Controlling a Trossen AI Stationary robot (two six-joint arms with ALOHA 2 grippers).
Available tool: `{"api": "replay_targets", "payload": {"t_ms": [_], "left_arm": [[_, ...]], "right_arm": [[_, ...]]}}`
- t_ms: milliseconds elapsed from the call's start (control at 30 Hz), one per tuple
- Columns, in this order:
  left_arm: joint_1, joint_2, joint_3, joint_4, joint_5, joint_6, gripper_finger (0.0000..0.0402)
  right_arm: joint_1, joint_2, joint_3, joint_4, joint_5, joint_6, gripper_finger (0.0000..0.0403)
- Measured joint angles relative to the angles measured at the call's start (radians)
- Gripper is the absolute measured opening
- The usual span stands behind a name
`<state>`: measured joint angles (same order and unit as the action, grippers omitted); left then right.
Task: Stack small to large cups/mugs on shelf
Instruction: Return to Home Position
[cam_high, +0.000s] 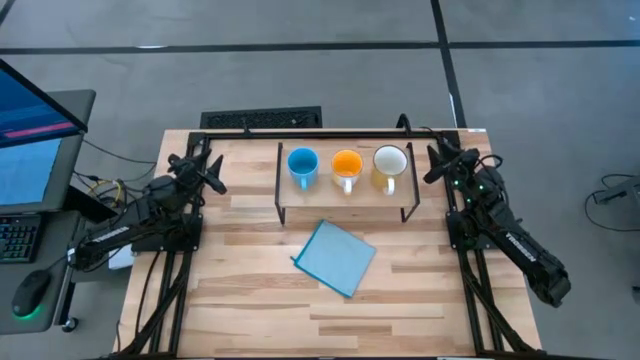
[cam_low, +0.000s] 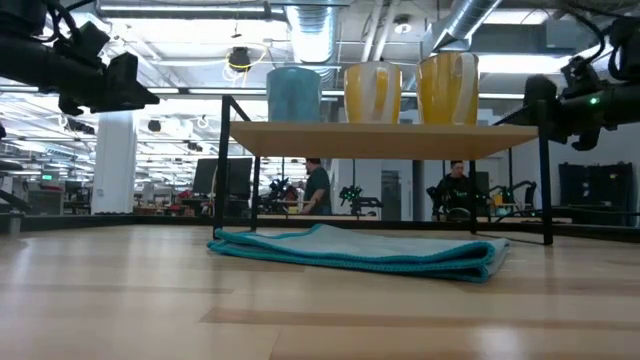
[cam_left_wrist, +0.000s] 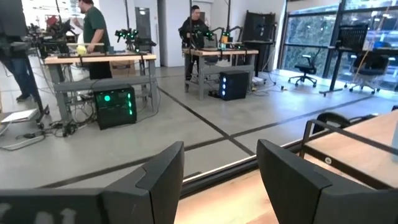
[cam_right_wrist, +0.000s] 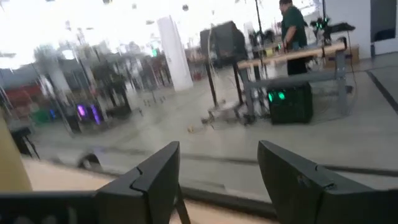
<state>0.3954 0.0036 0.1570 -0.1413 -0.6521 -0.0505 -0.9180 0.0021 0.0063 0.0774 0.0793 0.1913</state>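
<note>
Blue mug (cam_high: 302, 164), orange mug (cam_high: 347, 165) and cream mug (cam_high: 390, 163) stand in a row on the shelf (cam_high: 345, 198)
Left end effector (cam_high: 213, 172) and right end effector (cam_high: 432, 165) flank it, fingers part open, holding nothing

On my screen: glossy blue mug (cam_high: 302, 164), orange mug (cam_high: 347, 165) and cream mug (cam_high: 390, 163); matt light-wood shelf (cam_high: 345, 207) on black metal legs (cam_low: 228, 170); matt blue cloth (cam_high: 335, 258); smooth wooden table (cam_high: 250, 290).
</note>
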Motion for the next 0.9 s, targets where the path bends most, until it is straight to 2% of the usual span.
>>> {"api": "replay_targets", "payload": {"t_ms": [67, 267, 567, 700, 800, 900], "left_arm": [[0.0, 0.0, 0.0, -0.015, -0.001, -0.003, 0.0195], [0.0, 0.0, 0.0, -0.074, -0.002, -0.027, 0.0195], [0.0, 0.0, -0.001, -0.069, 0.0, -0.026, 0.0195], [0.0, 0.0, -0.048, -0.012, 0.009, -0.032, 0.0195], [0.0, 0.0, -0.083, 0.092, 0.0, -0.007, 0.0195], [0.0, 0.0, -0.096, 0.09, -0.016, 0.002, 0.0195]], "right_arm": [[0.0, 0.0, 0.0, -0.052, 0.0, -0.029, 0.024], [0.0, 0.01, 0.0, -0.052, 0.0, 0.001, 0.024], [0.0, 0.01, 0.0, -0.052, 0.0, 0.019, 0.024], [0.0, 0.01, 0.0, -0.052, 0.0, 0.019, 0.024], [0.0, 0.01, 0.0, -0.052, 0.0, 0.02, 0.024], [0.0, 0.01, 0.0, -0.052, 0.0, 0.02, 0.024]]}}
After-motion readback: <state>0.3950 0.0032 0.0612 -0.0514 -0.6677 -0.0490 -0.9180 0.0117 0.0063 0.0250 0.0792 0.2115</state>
